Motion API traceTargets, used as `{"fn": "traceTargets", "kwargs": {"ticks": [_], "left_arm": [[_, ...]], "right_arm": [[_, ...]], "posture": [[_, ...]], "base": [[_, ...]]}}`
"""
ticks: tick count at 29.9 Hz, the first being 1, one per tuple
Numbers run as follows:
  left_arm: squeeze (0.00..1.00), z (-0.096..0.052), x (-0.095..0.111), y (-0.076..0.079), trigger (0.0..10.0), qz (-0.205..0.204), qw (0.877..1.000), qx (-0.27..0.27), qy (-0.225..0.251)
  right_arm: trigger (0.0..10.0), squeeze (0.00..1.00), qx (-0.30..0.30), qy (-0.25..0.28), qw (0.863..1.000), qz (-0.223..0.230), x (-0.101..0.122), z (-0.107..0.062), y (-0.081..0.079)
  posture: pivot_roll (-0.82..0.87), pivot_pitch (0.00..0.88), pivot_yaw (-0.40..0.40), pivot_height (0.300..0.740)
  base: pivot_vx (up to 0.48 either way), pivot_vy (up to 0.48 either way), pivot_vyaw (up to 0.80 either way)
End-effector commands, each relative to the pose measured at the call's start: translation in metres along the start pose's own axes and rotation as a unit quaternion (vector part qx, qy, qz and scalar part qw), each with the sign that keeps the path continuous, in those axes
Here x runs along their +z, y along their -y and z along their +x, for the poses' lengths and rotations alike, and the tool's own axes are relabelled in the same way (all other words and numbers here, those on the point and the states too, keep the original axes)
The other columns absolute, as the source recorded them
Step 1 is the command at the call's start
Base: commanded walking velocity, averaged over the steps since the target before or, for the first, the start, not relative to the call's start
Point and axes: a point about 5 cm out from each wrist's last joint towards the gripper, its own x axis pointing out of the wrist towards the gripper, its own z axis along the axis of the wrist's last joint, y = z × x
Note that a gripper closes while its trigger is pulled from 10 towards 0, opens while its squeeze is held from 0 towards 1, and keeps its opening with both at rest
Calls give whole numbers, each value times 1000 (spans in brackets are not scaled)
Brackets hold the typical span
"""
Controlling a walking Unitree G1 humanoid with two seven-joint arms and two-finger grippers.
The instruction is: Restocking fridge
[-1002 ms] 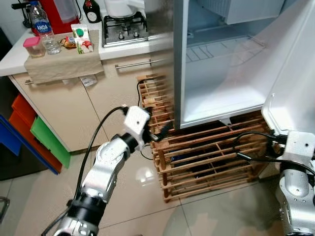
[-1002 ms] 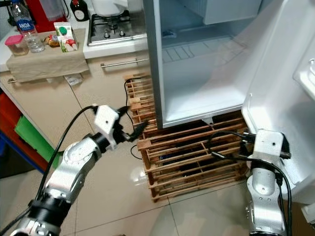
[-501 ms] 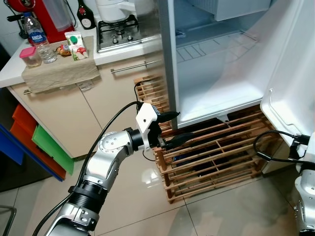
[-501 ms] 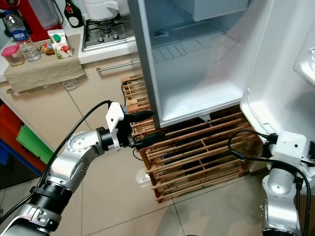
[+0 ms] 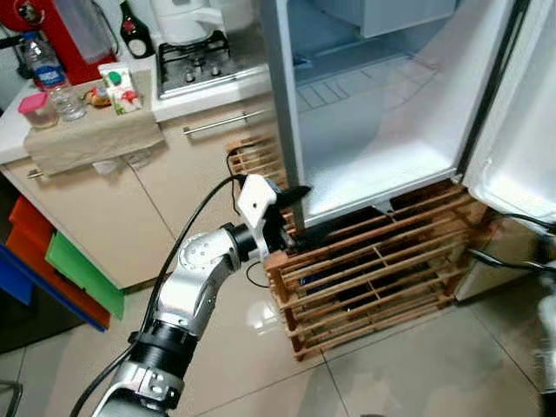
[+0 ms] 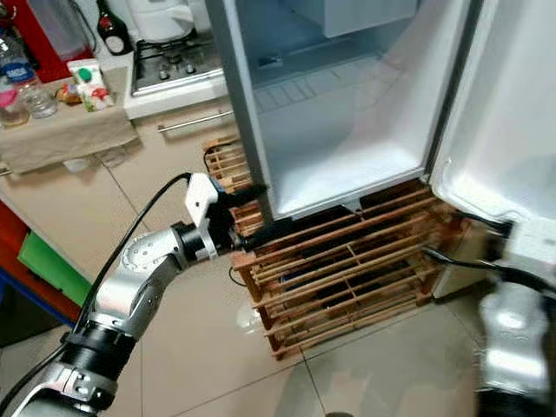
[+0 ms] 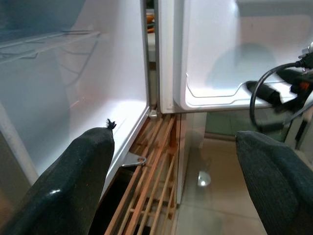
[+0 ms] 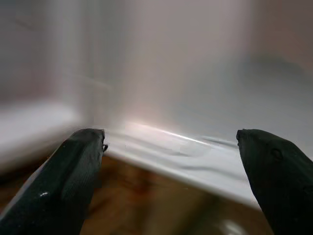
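The fridge point(image 5: 373, 130) stands open on a wooden slat crate point(image 5: 373, 269), its white inside bare, with a wire shelf point(image 5: 334, 87) higher up. Its door point(image 5: 521, 130) is swung out to the right. My left gripper point(image 5: 304, 213) is open at the fridge's lower left front corner, just above the crate, and holds nothing. In the left wrist view its fingers point(image 7: 63, 186) frame the fridge floor and the door's lower shelf point(image 7: 220, 98). My right arm point(image 6: 512, 347) is blurred, low at the right below the door. My right gripper point(image 8: 171, 186) is open and empty, close to a white edge.
On the counter point(image 5: 17, 130) to the left are a water bottle point(image 5: 50, 74), a juice carton point(image 5: 117, 87), a pink-lidded jar point(image 5: 35, 109) and a beige cloth point(image 5: 95, 139), beside a gas hob point(image 5: 204, 65). Green point(image 5: 82, 274) and orange point(image 5: 43, 252) flat boards sit low on the left. Tiled floor point(image 5: 391, 373) lies in front.
The camera has shifted. My left gripper has moved right, from in front of the cabinet to the fridge's lower corner. My right arm has slid towards the right edge.
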Motion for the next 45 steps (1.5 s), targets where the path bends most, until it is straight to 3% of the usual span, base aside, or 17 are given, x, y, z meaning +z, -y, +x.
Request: {"fn": "traceTargets", "kwargs": {"ticks": [1,2,4,5,6,7,9,10,11,12,13,14,18,24,27,36,45], "left_arm": [[0,-7,0,-6,10000,0,1000,21,-2],[0,-8,-1,-5,10000,1,999,36,0],[0,-8,-2,-5,10000,2,999,47,2],[0,-10,-4,-15,10000,-3,994,113,-3],[0,-21,-11,-36,10000,-9,968,251,-24],[0,-21,-11,-36,10000,-9,968,251,-24],[0,-43,-17,-51,10000,-7,933,356,-42],[0,-43,-17,-51,10000,-7,933,356,-42],[0,-75,-25,-59,10000,4,898,436,-60],[0,-75,-25,-59,10000,4,898,436,-60],[0,-103,-28,-63,10000,23,865,494,-78],[0,-113,-29,-65,10000,37,853,514,-89],[0,-131,-30,-64,10000,46,829,550,-89],[0,-119,-1,-70,10000,102,825,556,-27],[0,-112,6,-69,10000,128,837,531,-30],[0,-111,9,-75,10000,122,846,518,-40],[0,-83,6,-77,10000,122,882,453,-56]], "right_arm": [[10000,0,23,27,999,15,12,-2,-11],[10000,0,68,36,996,49,17,-11,-32],[10000,0,92,38,993,58,20,-16,-43],[10000,0,114,36,990,70,20,-21,-53],[10000,0,144,20,985,92,17,-29,-66],[10000,0,144,20,985,92,17,-29,-66],[10000,0,160,-5,980,114,7,-34,-73],[10000,0,160,-5,980,114,7,-34,-73],[10000,0,178,-43,974,130,-8,-40,-81],[10000,0,178,-43,974,130,-8,-40,-81],[10000,0,202,-68,967,141,-17,-43,-87],[10000,0,212,-70,965,140,-18,-44,-89],[10000,0,252,-60,956,136,-14,-40,-97],[10000,0,304,-42,940,148,-1,-25,-119],[10000,0,317,-33,935,154,6,-22,-127],[10000,0,300,-47,941,148,-2,-19,-129],[10000,0,281,-37,948,146,-4,-23,-129]], "posture": [[-153,0,143,740],[-152,0,141,740],[-150,0,139,740],[-148,0,140,740],[-148,0,140,740],[-148,0,140,740],[-141,0,138,740],[-141,0,138,740],[-119,0,116,740],[-119,0,116,740],[-107,0,103,740],[-88,0,80,740],[-37,0,35,740],[4,0,5,740],[16,0,4,740],[28,0,12,740],[-10,0,34,740]], "base": [[0,0,0],[0,0,0],[0,0,353],[0,0,694],[0,0,675],[0,0,675],[0,0,666],[0,0,656],[0,0,656],[0,0,656],[0,0,650],[0,0,650],[0,0,647],[0,240,616],[0,480,602],[0,478,338],[0,416,0]]}}
